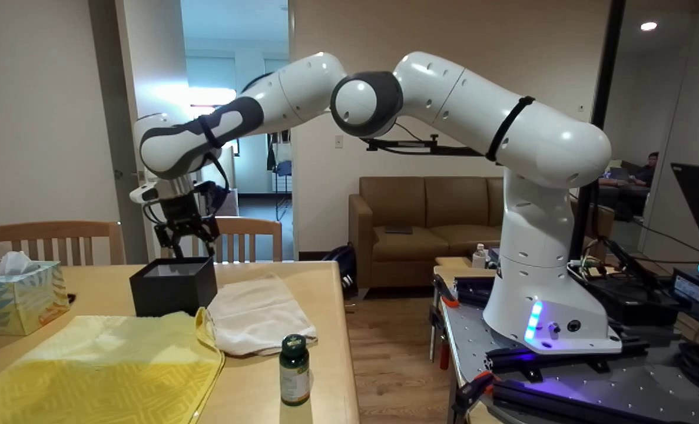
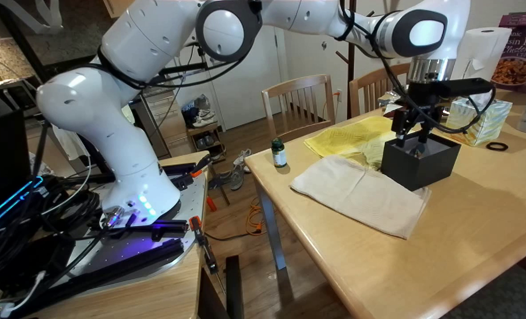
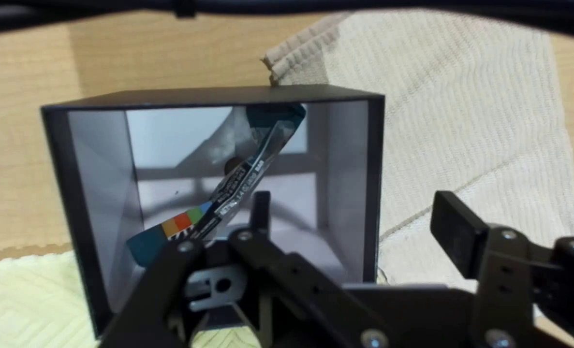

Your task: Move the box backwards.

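Observation:
The matte black open-topped box point(image 1: 175, 294) stands on the table in both exterior views point(image 2: 418, 168). In the wrist view its rim point(image 3: 375, 193) and pale interior show, with a wrapped snack bar point(image 3: 241, 186) lying slanted inside. My gripper point(image 1: 194, 247) points down over the box, also in an exterior view point(image 2: 411, 139). In the wrist view the gripper point(image 3: 357, 215) is open. One finger is over the box's inside, the other outside the right wall, over the beige cloth. The wall lies between the fingers with gaps on both sides. The box's near end is hidden by the gripper.
A beige cloth point(image 2: 360, 195) lies against the box, and a yellow cloth point(image 1: 108, 365) beside it. A small dark bottle point(image 1: 294, 371) stands near the table edge. A tissue box point(image 1: 19, 300) and a black ring point(image 2: 496, 146) lie beyond the box.

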Robot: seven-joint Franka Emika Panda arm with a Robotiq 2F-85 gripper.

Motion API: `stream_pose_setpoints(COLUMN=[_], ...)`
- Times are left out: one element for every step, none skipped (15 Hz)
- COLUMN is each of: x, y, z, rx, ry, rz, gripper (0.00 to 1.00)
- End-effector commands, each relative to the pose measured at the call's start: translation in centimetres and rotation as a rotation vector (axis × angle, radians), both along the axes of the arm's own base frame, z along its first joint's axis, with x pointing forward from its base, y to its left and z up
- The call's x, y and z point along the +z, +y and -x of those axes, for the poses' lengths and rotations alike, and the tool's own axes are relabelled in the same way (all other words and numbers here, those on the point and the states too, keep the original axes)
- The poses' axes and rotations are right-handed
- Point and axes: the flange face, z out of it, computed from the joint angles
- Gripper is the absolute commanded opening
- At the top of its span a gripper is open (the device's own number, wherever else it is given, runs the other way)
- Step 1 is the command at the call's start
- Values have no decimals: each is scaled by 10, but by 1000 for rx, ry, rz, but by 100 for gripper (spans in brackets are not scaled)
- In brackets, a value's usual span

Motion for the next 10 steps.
stream_pose_setpoints(x=[51, 62, 76, 89, 101, 111, 118, 123, 126, 126], y=[2, 4, 6, 7, 7, 6, 3, -1, -5, -8], z=[-5, -6, -7, -8, -6, -5, -3, -1, 0, 1], rx=[-26, -35, -47, -72, -131, -188, -237, -285, -333, -384], ry=[-65, -86, -106, -131, -141, -149, -148, -153, -160, -166], rz=[-40, -46, -55, -64, -93, -111, -127, -146, -163, -176], gripper=[100, 100, 100, 100, 100, 100, 100, 100, 100, 100])
